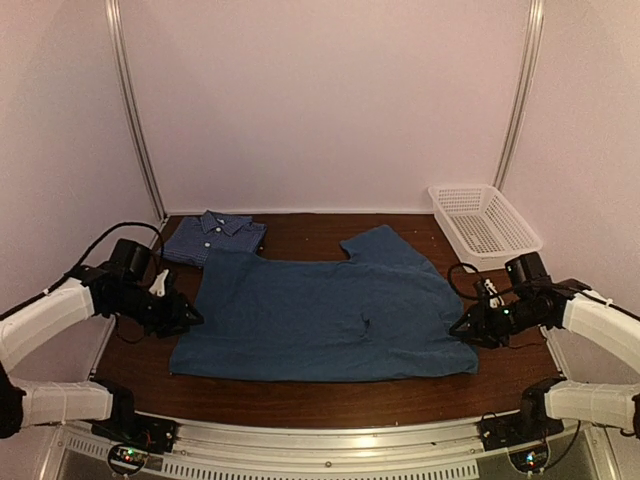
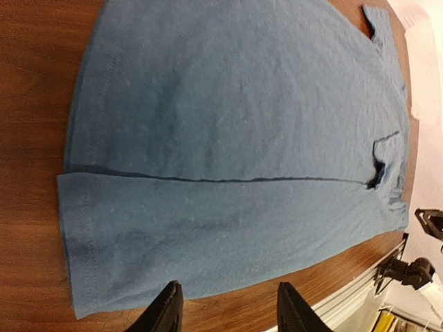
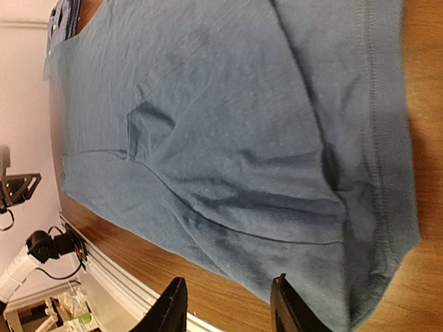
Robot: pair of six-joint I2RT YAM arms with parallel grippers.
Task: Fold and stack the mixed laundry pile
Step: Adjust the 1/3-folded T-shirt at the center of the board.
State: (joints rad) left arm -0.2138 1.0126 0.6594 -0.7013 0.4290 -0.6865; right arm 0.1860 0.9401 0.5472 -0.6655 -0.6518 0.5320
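A teal t-shirt (image 1: 320, 310) covers the near edge of the folded checked shirt (image 1: 213, 238). In the right wrist view only a sliver of that checked shirt shows beyond the teal t-shirt, cut by the top edge; both wrist views crop the teal t-shirt itself.

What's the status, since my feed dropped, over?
Left jaws, right jaws open, empty. T-shirt flat, partly folded; checked shirt folded, back left. Basket back right, not blocking.

A: What obstructs the table (image 1: 300, 398)?
B: The teal t-shirt (image 1: 320, 315) spreads across the centre, with the checked shirt (image 1: 212, 238) far left and the basket (image 1: 483, 222) far right.
A: Free passage?
B: Bare wood along the near edge and the far middle strip.
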